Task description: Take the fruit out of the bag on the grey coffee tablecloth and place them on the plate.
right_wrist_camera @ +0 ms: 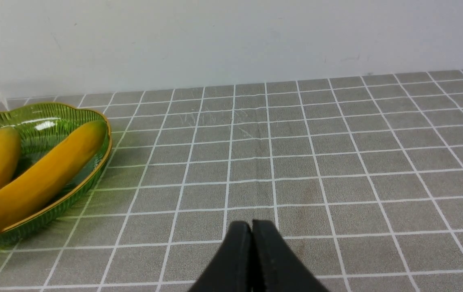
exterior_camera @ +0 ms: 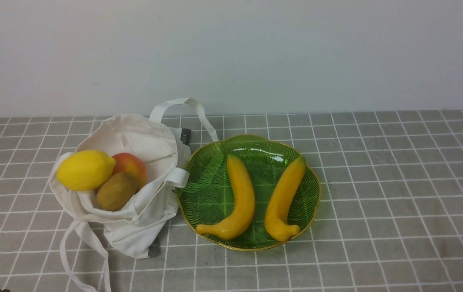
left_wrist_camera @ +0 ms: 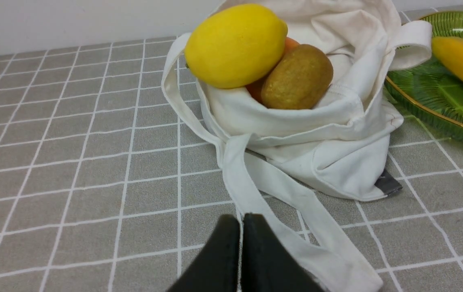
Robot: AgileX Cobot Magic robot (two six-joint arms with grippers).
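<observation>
A grey tablecloth [exterior_camera: 377, 227] with a grid of thin white lines covers the counter, its far edge meeting a plain pale wall [exterior_camera: 231, 56]. Toward the left side of the counter, an off-white cloth bag [exterior_camera: 150, 211] lies slumped with its mouth open, facing the near left corner. Three fruits show in the opening: a yellow lemon [exterior_camera: 85, 170] on the left, a brown kiwi [exterior_camera: 117, 191] nearest the near edge, and a round red-orange fruit [exterior_camera: 132, 165] partly hidden behind them. One white strap [exterior_camera: 93, 239] trails from the bag toward the near edge; another strap [exterior_camera: 183, 102] arches up by the far edge and comes down beside the plate. A small dark label [exterior_camera: 185, 136] shows on the bag's far right side.

Just right of the bag, around the middle of the counter, sits a green glass plate [exterior_camera: 256, 243] with a leaf pattern and a scalloped gold rim. Two yellow-orange bananas, a left one [exterior_camera: 242, 194] and a right one [exterior_camera: 284, 198], lie on it side by side and apart, their stem ends toward the near edge.

The left pincer [left_wrist_camera: 241, 251] is closed, its tips together and holding nothing. The right pincer [right_wrist_camera: 251, 255] is also closed and empty, above the tablecloth.
</observation>
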